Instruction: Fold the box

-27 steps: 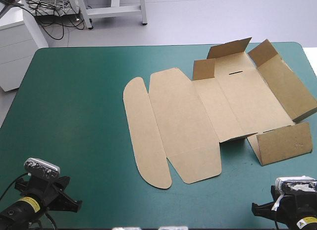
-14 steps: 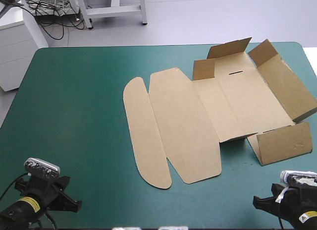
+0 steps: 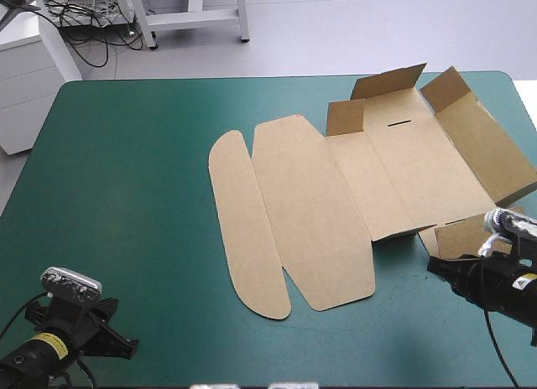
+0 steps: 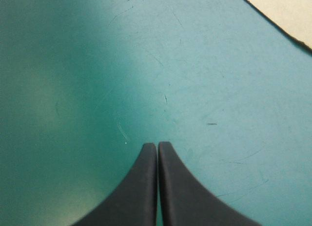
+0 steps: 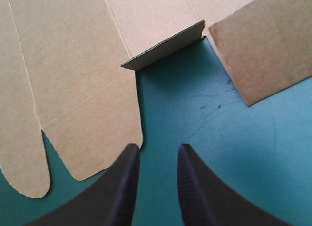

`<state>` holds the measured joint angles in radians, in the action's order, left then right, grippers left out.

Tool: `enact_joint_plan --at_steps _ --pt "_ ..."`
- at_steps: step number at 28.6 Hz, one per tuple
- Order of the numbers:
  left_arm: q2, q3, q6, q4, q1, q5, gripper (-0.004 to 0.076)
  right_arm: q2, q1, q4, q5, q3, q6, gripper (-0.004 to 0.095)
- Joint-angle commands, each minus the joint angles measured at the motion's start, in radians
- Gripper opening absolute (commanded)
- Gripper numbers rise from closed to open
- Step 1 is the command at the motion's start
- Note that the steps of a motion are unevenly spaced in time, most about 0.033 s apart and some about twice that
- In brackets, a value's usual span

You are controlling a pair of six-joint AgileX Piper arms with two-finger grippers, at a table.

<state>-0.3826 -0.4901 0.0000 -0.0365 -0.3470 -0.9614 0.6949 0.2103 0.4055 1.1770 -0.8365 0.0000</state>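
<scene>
The brown box (image 3: 369,179) lies opened out on the teal-green cover, right of the middle. Its lid panel and rounded tongue (image 3: 243,230) lie flat toward the left, while the far flaps (image 3: 388,81) and the right wall (image 3: 487,146) stand partly raised. My right gripper (image 3: 435,265) hovers at the near right flap (image 3: 461,238), open, with nothing between its fingers. In the right wrist view that gripper (image 5: 157,150) points at bare cover between the lid panel (image 5: 73,65) and the flap (image 5: 265,46). My left gripper (image 3: 126,349) rests shut near the front left corner, and in its own view (image 4: 157,145) a box corner (image 4: 287,11) shows far ahead.
Bare teal-green cover (image 3: 126,179) spreads over most of the left half of the table. The table's right edge (image 3: 530,112) runs close beside the box's raised right wall and my right arm.
My right gripper has moved from the front right corner forward toward the box and now covers part of the near right flap. The left arm and the box have not moved.
</scene>
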Motion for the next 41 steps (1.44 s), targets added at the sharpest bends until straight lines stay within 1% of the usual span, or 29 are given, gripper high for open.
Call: enact_joint_plan --at_steps 1,2,4,7,8,9,11,16,18,20,22,24,27,31,33,34,38,41 --pt "-0.011 -0.034 -0.011 0.004 -0.004 0.056 -0.001 0.077 0.0 0.081 -0.072 -0.033 0.005 0.0409" --pt "-0.011 -0.034 -0.011 0.004 -0.004 0.056 -0.001 0.095 0.0 0.098 -0.085 -0.033 0.012 0.0438" --pt "-0.011 -0.034 -0.011 0.004 -0.004 0.056 -0.001 0.146 0.0 0.135 -0.1 -0.033 0.072 0.0487" --pt "-0.011 -0.034 -0.011 0.004 -0.004 0.056 -0.001 0.243 0.0 0.193 -0.086 -0.033 0.179 0.0547" --pt "-0.011 -0.034 -0.011 0.004 -0.004 0.056 -0.001 0.317 0.0 0.234 -0.078 -0.033 0.232 0.0557" --pt "-0.011 -0.034 -0.011 0.004 -0.004 0.056 -0.001 0.354 0.0 0.257 -0.08 -0.033 0.234 0.0557" --pt "-0.011 -0.034 -0.011 0.004 -0.004 0.056 -0.001 0.447 0.0 0.313 -0.12 -0.033 0.224 0.0558" --pt "-0.011 -0.034 -0.011 0.008 -0.004 0.052 -0.001 0.572 0.0 0.48 -0.248 -0.033 0.182 0.0552" --pt "-0.011 -0.034 -0.011 0.008 -0.004 0.052 -0.001 0.61 0.0 0.563 -0.29 -0.033 0.127 0.0552" --pt "-0.011 -0.034 -0.011 0.008 -0.004 0.052 -0.001 0.64 0.0 0.596 -0.299 -0.033 0.067 0.0552" --pt "-0.011 -0.034 -0.011 0.008 -0.004 0.052 -0.001 0.669 0.0 0.584 -0.287 -0.033 0.053 0.0552" --pt "-0.011 -0.034 -0.011 0.008 -0.004 0.052 -0.001 0.699 0.0 0.553 -0.252 -0.033 0.053 0.0552" --pt "-0.011 -0.034 -0.011 0.008 -0.004 0.052 -0.001 0.734 0.0 0.522 -0.215 -0.033 0.07 0.0552" --pt "-0.011 -0.034 -0.011 0.008 -0.004 0.052 -0.001 0.743 0.0 0.51 -0.22 -0.033 0.079 0.0552" --pt "-0.011 -0.034 -0.011 0.008 -0.004 0.052 -0.001 0.743 0.0 0.495 -0.227 -0.033 0.088 0.0535" --pt "-0.011 -0.034 -0.011 0.008 -0.004 0.052 -0.001 0.743 0.0 0.482 -0.227 -0.033 0.099 0.0515" --pt "-0.011 -0.034 -0.011 0.008 -0.004 0.052 -0.001 0.743 0.0 0.399 -0.213 -0.033 0.167 0.0349" --pt "-0.011 -0.034 -0.011 0.008 -0.004 0.052 -0.001 0.743 0.0 0.361 -0.206 -0.033 0.188 0.024"
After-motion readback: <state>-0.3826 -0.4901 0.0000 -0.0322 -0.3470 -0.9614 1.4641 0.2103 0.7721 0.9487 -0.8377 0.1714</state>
